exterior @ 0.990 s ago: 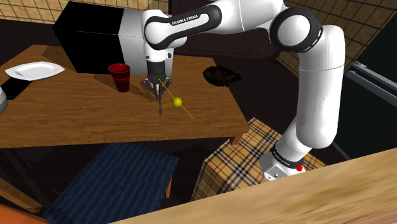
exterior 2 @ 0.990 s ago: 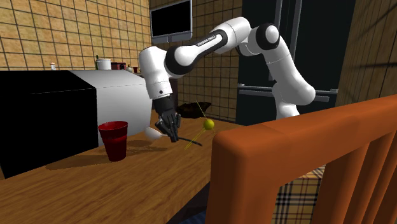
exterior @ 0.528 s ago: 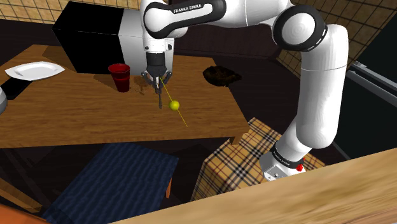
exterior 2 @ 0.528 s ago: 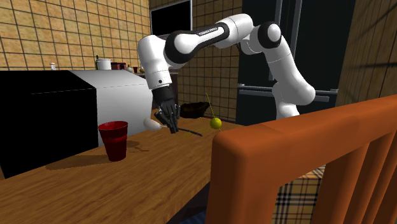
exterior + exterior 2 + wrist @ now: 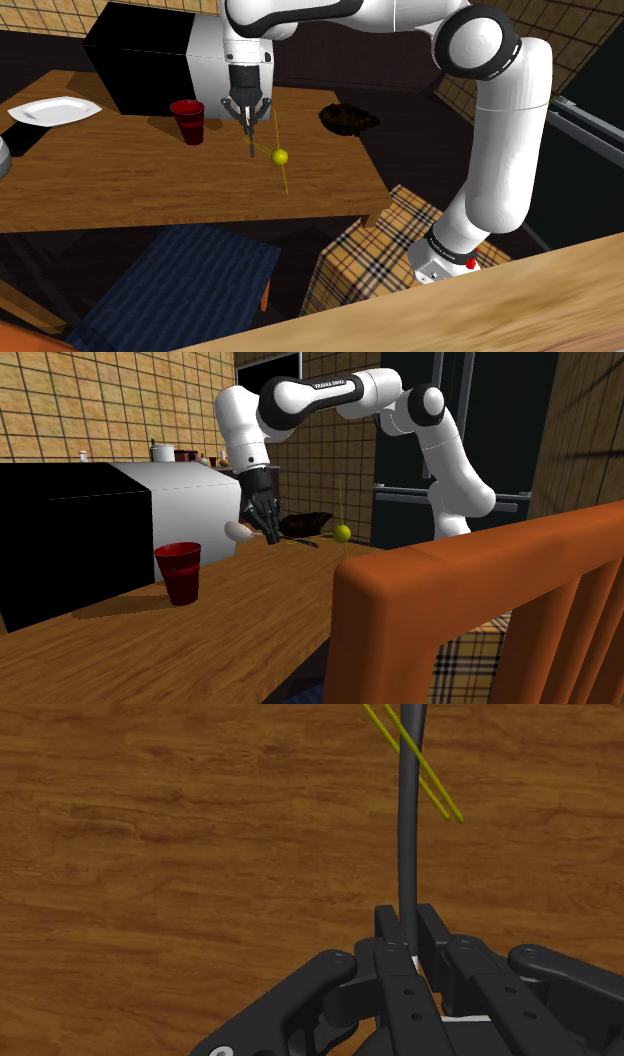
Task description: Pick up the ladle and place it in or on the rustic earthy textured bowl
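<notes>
Ladle (image 5: 408,824), clasped by end effector (image 5: 405,920), hangs apart from bowl (image 5: 348,120).

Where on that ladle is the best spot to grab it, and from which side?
The slim black handle, from above, as the claw does now: it is thin enough to pinch, while the rounded white scoop looks too wide.

This is looking like a home kitchen: tan tiled walls (image 5: 60,402) are running behind a wooden tabletop (image 5: 120,180), a tall dark fridge (image 5: 505,442) is standing at the back, a white plate (image 5: 55,110) and red cup (image 5: 187,120) are sitting out, and a wooden chair (image 5: 480,612) is standing close by.
</notes>
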`<action>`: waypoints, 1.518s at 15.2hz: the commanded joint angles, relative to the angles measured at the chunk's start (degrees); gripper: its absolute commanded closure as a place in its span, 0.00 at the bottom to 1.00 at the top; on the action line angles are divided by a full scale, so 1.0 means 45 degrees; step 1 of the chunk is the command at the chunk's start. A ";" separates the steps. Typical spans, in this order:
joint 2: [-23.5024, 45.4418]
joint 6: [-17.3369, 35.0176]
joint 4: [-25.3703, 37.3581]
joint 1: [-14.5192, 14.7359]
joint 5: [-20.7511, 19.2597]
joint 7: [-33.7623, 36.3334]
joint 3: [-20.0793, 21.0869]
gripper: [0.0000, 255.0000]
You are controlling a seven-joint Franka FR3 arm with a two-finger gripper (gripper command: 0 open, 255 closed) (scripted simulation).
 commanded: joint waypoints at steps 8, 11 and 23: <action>-0.0089 -0.1452 0.1386 0.0052 0.0021 0.0241 0.0050 1.00; -0.0058 -0.1971 0.1945 0.0081 0.0016 0.0330 0.0065 1.00; -0.2788 -0.1840 -0.1265 -0.1848 0.0400 -0.2158 -0.0631 1.00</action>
